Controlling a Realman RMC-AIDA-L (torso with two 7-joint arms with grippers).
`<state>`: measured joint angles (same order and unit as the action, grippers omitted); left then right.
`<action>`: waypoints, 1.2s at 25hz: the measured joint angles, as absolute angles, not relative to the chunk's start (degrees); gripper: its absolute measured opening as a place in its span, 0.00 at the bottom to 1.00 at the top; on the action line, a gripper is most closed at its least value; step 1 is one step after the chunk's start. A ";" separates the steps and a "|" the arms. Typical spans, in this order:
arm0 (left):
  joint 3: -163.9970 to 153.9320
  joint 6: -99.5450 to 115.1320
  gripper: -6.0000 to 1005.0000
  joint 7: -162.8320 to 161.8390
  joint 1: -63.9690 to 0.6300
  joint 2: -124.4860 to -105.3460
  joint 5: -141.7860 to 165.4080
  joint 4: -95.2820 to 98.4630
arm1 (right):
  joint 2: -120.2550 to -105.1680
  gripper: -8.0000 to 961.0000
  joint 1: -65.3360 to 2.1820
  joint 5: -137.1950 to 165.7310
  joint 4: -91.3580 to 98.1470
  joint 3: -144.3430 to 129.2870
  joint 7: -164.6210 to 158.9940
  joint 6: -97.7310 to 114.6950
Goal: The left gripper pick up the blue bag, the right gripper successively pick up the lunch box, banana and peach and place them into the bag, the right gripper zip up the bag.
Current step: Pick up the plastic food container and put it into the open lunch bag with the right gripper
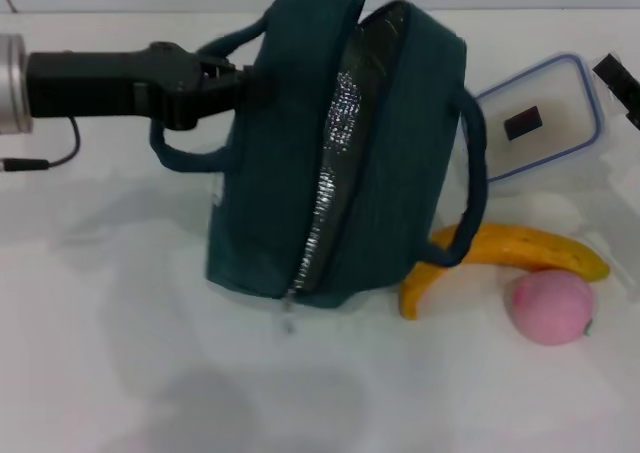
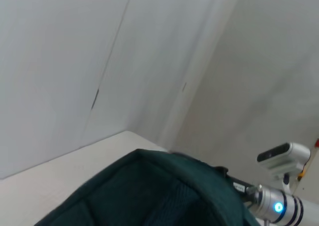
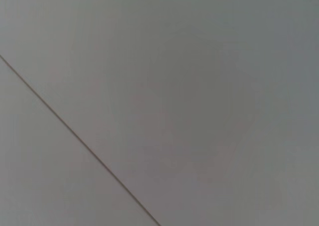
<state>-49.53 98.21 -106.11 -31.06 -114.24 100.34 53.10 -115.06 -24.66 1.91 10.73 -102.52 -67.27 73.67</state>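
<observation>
While the left claw [image 1: 238, 78] reaches in from the left side of the head view, its black fingers are closed on the side of the blue bag's body, inside one loop handle, holding the bag up so that it leans on the white bench [image 1: 120, 353]. That handle loops above and below the claw. The bag's mouth gapes in a long slit running from top to bottom, with silver foil lining [image 1: 335, 163] showing inside, and a small zip pull [image 1: 289, 323] hangs at the lower end, just above the bench. The second handle droops down the bag's right side, crossing in front of the banana [image 1: 520, 251].

Lying just right of the bag, the banana curves along the bench, and the peach [image 1: 550, 306] sits close below its right half, near or touching it. Behind them, the lunch box [image 1: 540, 118] is near the bag's upper right flank.

At the far right edge only a black sliver of the right claw [image 1: 618, 81] shows, by the lunch box's right edge; I cannot tell whether it is open.

From the left wrist, the dark teal top of the bag [image 2: 149, 196] fills the lower part, with plain walls beyond.
</observation>
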 joint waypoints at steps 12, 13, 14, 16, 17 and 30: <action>-49.81 99.18 0.04 -106.60 -32.08 -114.28 102.00 52.50 | -112.97 0.11 -26.33 1.70 11.65 -102.42 -65.95 82.33; -49.80 99.13 0.04 -106.59 -32.25 -114.38 102.24 52.48 | -112.74 0.11 -26.60 1.70 11.99 -102.42 -66.07 82.84; -49.83 99.08 0.04 -106.59 -32.36 -114.44 102.34 52.47 | -112.42 0.11 -27.00 1.74 12.72 -102.41 -66.16 83.29; -49.97 98.63 0.04 -106.59 -32.46 -114.54 102.48 52.47 | -111.92 0.11 -27.68 2.03 14.40 -102.40 -66.20 83.63; -49.98 98.16 0.04 -106.59 -32.52 -114.67 102.63 52.46 | -111.63 0.11 -27.98 2.18 15.42 -102.39 -66.21 83.67; -50.10 94.07 0.04 -106.48 -34.47 -115.41 104.18 49.29 | -110.45 0.11 -39.06 5.89 20.44 -102.45 -68.96 87.14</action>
<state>-50.10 94.07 -106.48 -34.47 -115.41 104.18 49.29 -110.45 -39.06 5.90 20.44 -102.45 -68.96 87.14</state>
